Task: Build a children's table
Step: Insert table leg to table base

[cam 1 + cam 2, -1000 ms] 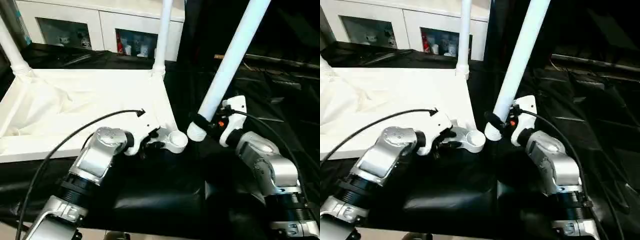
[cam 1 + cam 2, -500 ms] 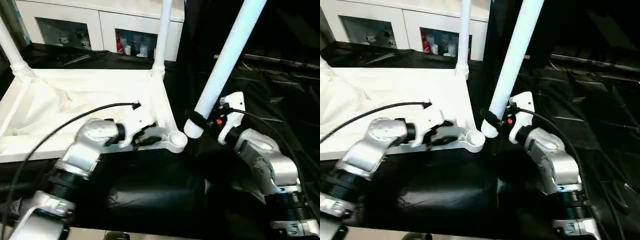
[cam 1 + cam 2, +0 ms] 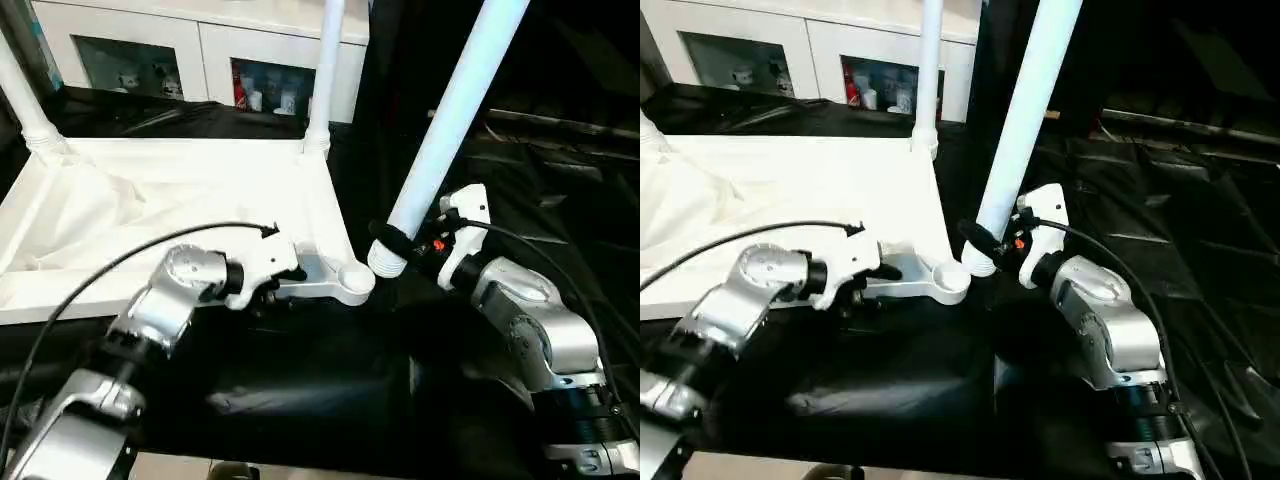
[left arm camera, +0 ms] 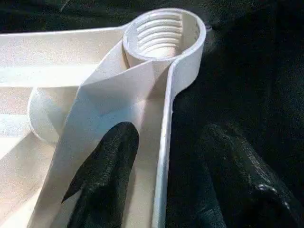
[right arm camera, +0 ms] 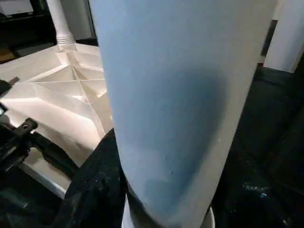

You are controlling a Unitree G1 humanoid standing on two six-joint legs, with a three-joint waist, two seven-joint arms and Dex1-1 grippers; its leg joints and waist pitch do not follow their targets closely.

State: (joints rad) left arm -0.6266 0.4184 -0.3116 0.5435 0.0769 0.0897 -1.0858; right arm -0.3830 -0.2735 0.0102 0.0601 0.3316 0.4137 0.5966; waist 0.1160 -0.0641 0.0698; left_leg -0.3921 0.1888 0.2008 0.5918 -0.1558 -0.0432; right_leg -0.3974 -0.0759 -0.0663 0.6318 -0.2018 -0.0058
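Left hand straddles the rim of the upturned table top beside the empty corner socket, fingers not clamped. Right hand grasps a tilted leg near its threaded end, just beside that socket.

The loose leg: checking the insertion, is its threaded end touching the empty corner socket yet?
Apart. In the left eye view, black cloth shows between the loose leg end and the corner socket.

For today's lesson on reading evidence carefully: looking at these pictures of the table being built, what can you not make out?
- Leg held by the right gripper: its top is cut off by the head views' upper edge.
- Its threaded end: hidden in the right wrist view by the leg itself.
- Items in the cabinet: too small to name.
- Table top: its left side is cut off by the picture edge; the left gripper straddles its rim.
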